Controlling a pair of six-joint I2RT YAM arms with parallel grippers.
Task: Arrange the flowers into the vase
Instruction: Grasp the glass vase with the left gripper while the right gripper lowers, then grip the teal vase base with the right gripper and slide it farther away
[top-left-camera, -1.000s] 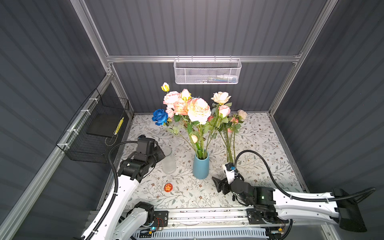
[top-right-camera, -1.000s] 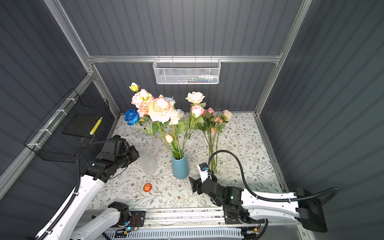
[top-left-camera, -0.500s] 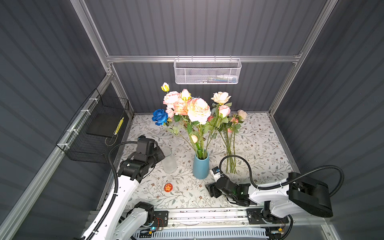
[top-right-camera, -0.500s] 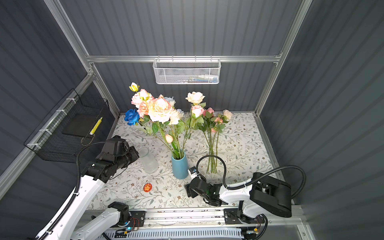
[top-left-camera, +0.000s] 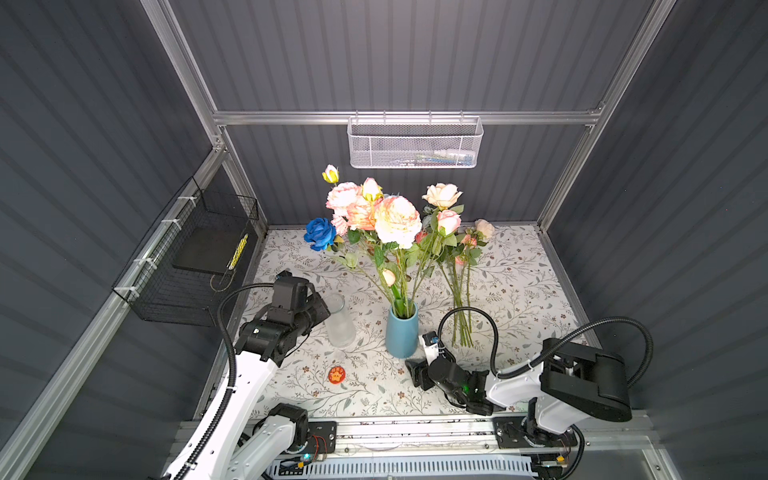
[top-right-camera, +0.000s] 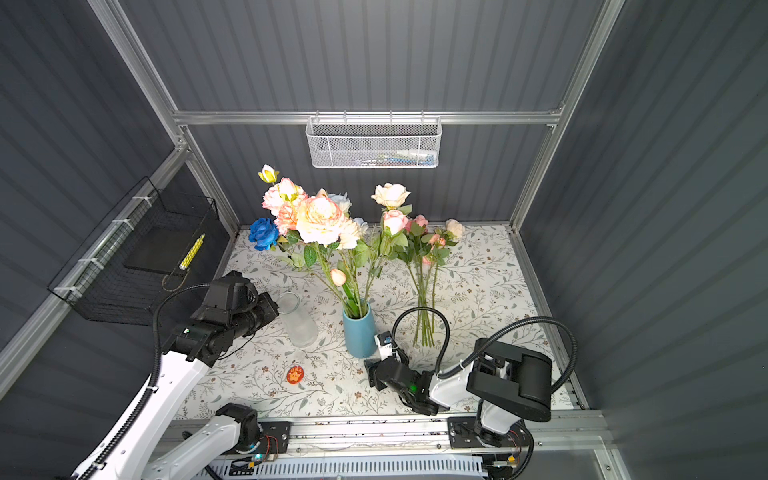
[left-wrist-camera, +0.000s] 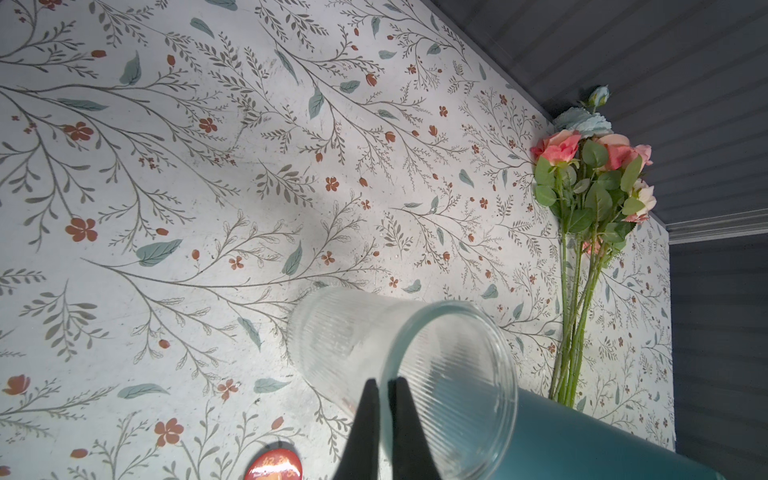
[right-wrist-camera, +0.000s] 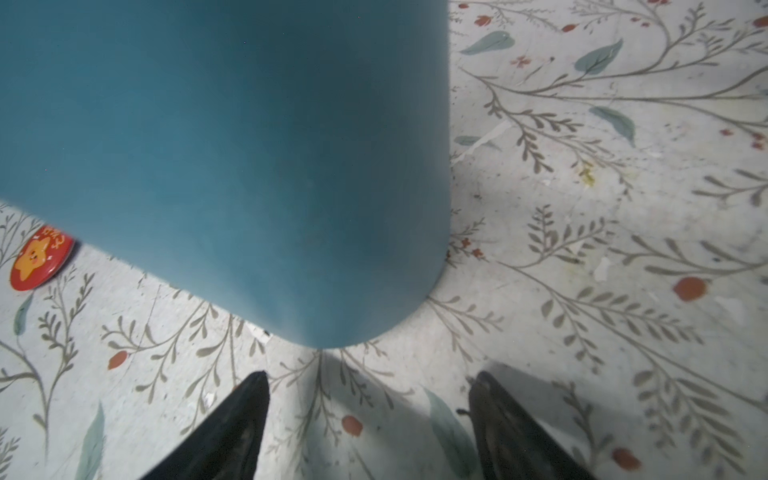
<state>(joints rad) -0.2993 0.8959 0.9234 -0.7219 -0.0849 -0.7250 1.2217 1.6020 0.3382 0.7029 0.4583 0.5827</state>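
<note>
Several flowers (top-left-camera: 395, 220) in pink, peach and cream, with one blue rose (top-left-camera: 320, 233), stand in a blue vase (top-left-camera: 401, 334) in both top views. A few more flowers (top-left-camera: 461, 291) lie on the table right of it, also in the left wrist view (left-wrist-camera: 582, 195). Left of the blue vase stands a clear ribbed glass vase (top-left-camera: 338, 322), empty. My left gripper (left-wrist-camera: 384, 380) is shut on its rim, one finger inside and one outside. My right gripper (right-wrist-camera: 370, 376) hangs open low over the table, just in front of the blue vase's base (right-wrist-camera: 232, 145), holding nothing.
A red round badge (top-left-camera: 336, 374) lies on the floral table cover in front of the two vases. A white mesh basket (top-left-camera: 415, 143) hangs on the back wall. A black wire basket (top-left-camera: 195, 266) hangs on the left wall.
My right arm has swung left, from near the ends of the lying stems to the front of the blue vase, and its jaws have narrowed slightly. The left arm has not moved.
</note>
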